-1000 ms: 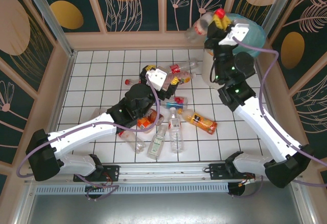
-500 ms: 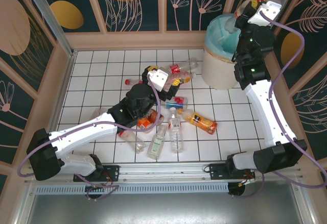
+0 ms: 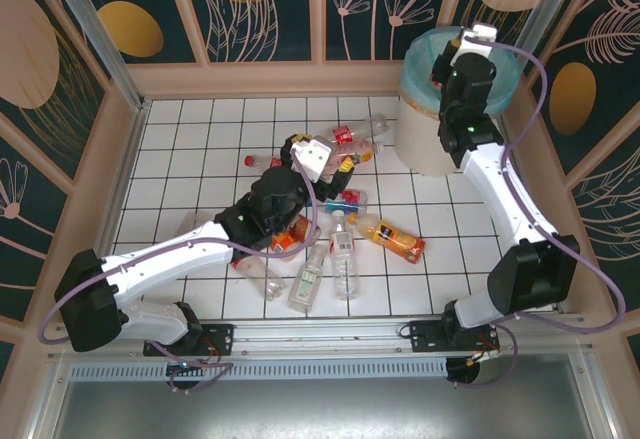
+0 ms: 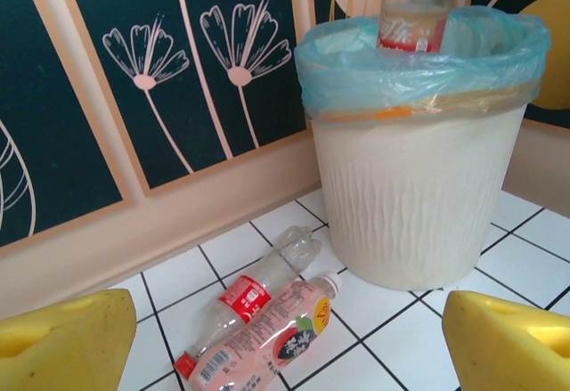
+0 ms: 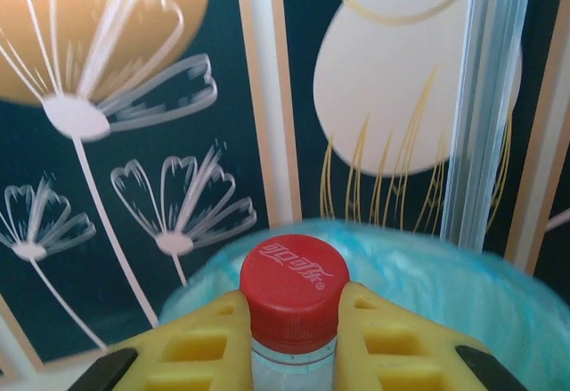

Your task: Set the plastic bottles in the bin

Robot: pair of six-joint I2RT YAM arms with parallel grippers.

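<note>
Overhead, pinching a bottle (image 5: 294, 284) by the neck, just under its red cap, with the right gripper (image 5: 294, 320), upright over the bin (image 3: 420, 69) at upper right of the frame. Holding the left gripper (image 4: 285, 346) spread wide, facing loose bottles (image 4: 267, 329) on the tiles lower left of the bin.

From high above the near edge, the fixed camera looks steeply down on the tiled desk (image 3: 200, 129). The left wrist camera, low over the tiles, faces the bin (image 4: 414, 195). The right wrist camera peers close over its rim, and both catch the same bottle (image 5: 294, 275).
</note>
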